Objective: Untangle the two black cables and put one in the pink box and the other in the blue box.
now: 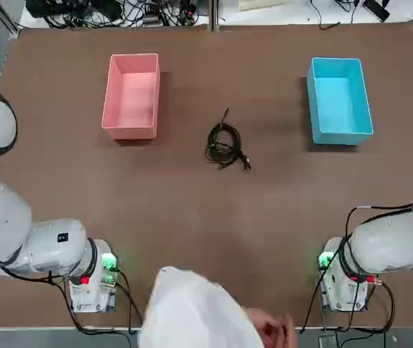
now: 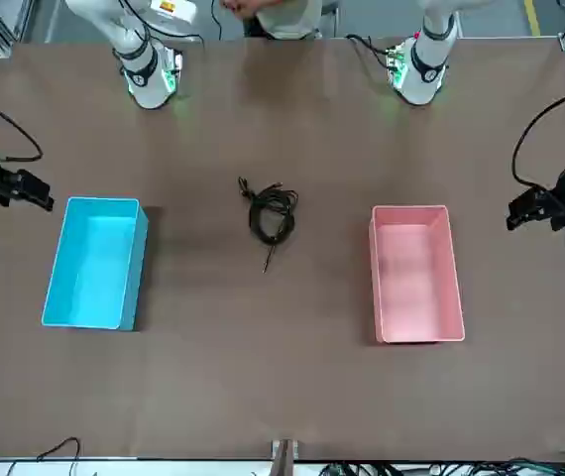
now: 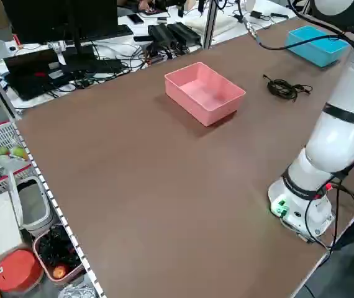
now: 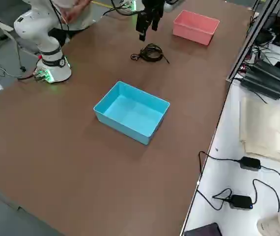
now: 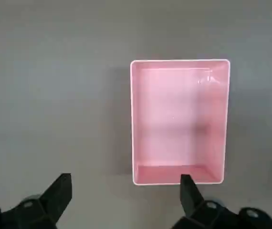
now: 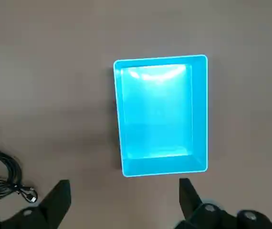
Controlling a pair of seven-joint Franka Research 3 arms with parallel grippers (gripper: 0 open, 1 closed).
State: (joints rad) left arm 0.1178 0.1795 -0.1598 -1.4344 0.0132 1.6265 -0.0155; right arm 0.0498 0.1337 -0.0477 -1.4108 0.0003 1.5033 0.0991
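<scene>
Two boxes on brown table (image 1: 206, 232) | cord clutter (image 1: 112, 11) beyond far edge | both arms' jaws open, empty

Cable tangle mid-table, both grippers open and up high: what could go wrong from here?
1. The two black cables lie coiled as one bundle; a single pinch may lift both, so both could end up in one box.
2. The tangle sits between the pink box and the blue box; both arms must converge there and could collide.
3. A person leans over the near table edge between the arm bases, close to any arm swing.
</scene>
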